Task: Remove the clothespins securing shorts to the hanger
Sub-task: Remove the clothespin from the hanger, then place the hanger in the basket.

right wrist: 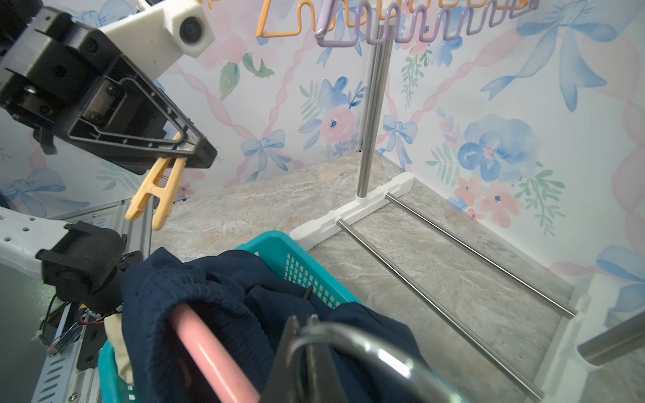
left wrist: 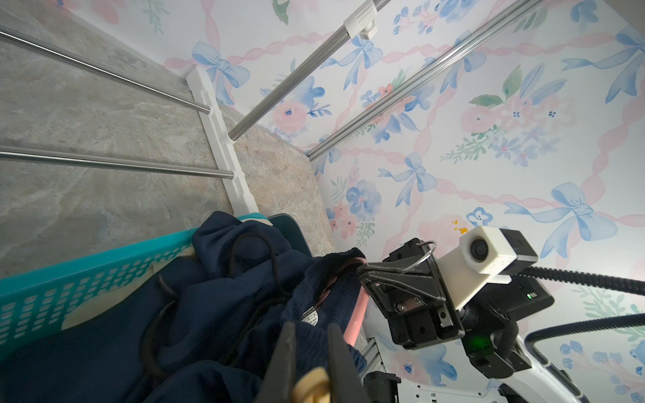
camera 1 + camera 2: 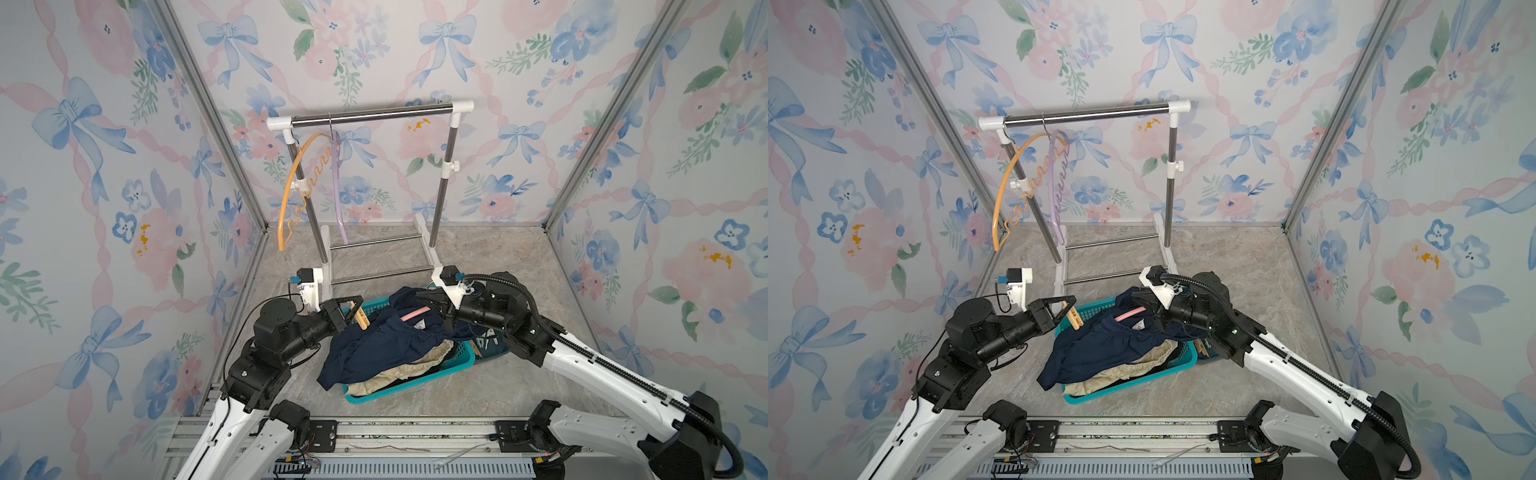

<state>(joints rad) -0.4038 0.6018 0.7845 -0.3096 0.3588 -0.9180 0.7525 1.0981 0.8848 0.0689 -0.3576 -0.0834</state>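
Pinching the light orange clothespin [image 3: 361, 319] tight in my left fingers [image 3: 356, 305], clear of the cloth at centre frame, I steady the pink hanger [image 3: 415, 313] by its wire hook [image 1: 366, 343] in my closed right fingers [image 3: 424, 298], so the navy shorts [image 3: 374, 349] draped over the teal basket [image 3: 361, 398] do not drag.

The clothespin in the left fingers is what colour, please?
Clothespin: light orange; right wrist view.

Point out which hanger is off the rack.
The pink hanger, inside the navy shorts over the basket, its metal hook in the right claw. The orange hanger and purple hanger hang from the rack's bar.
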